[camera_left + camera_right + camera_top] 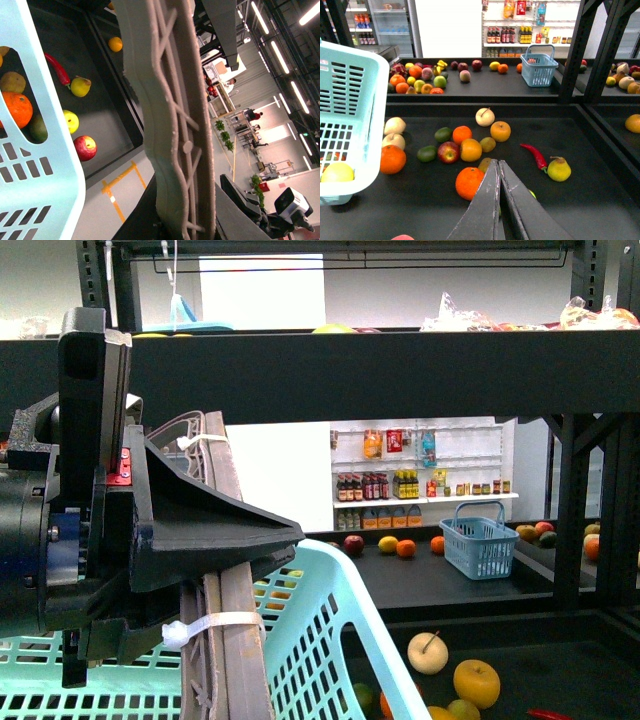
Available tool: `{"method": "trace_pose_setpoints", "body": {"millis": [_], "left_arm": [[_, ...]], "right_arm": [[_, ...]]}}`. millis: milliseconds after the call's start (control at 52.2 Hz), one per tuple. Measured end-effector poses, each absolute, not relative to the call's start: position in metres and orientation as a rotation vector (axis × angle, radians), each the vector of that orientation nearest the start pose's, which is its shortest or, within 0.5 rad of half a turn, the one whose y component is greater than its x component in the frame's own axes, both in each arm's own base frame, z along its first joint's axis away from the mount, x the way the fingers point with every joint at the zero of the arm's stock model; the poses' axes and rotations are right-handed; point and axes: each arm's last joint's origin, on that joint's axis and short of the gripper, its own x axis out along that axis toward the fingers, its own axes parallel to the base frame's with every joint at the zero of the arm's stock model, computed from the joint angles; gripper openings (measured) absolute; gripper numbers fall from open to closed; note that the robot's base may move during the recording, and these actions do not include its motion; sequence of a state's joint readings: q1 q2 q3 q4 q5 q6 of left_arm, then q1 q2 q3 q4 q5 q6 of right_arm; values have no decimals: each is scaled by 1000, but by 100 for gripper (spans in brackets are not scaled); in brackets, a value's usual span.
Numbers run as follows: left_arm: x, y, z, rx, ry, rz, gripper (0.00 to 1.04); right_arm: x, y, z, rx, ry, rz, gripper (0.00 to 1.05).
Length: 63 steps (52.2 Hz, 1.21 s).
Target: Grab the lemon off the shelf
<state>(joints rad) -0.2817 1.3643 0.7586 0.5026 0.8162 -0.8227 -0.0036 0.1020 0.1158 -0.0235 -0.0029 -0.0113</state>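
The black shelf (400, 375) has a dark deck (600, 200) strewn with fruit. In the right wrist view a yellow lemon-like fruit (494, 65) lies on the far deck, and it also shows in the front view (388, 544). A yellow-green fruit (532, 194) is mostly hidden under my right gripper (498, 162), which is shut and empty above the deck beside an orange (470, 182). That same yellow-green fruit shows whole in the left wrist view (70, 120). My left gripper (212, 455) is shut on the handle of a light blue basket (320, 640), close to the camera.
A red chili (535, 156) and a yellow pear (559, 169) lie right of the right gripper. Several apples and oranges cluster mid-deck. A yellow fruit (337, 172) lies in the big basket (350, 100). A small blue basket (538, 69) stands on the far deck. Black posts (575, 50) rise at the right.
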Motion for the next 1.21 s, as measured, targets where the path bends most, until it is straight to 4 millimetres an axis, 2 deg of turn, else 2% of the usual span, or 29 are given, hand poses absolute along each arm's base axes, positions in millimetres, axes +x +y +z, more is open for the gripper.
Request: {"method": "trace_pose_setpoints", "body": {"millis": [556, 652, 1073, 1207], "left_arm": [[271, -100, 263, -764, 549, -990, 10], [271, -100, 263, -765, 550, -990, 10], [271, -100, 263, -764, 549, -990, 10], [271, -100, 263, -764, 549, -990, 10]], "right_arm": [[98, 0, 176, -11, 7, 0, 3], [98, 0, 167, -11, 1, -2, 3], [97, 0, 168, -11, -6, -3, 3], [97, 0, 168, -11, -6, -3, 26]]}}
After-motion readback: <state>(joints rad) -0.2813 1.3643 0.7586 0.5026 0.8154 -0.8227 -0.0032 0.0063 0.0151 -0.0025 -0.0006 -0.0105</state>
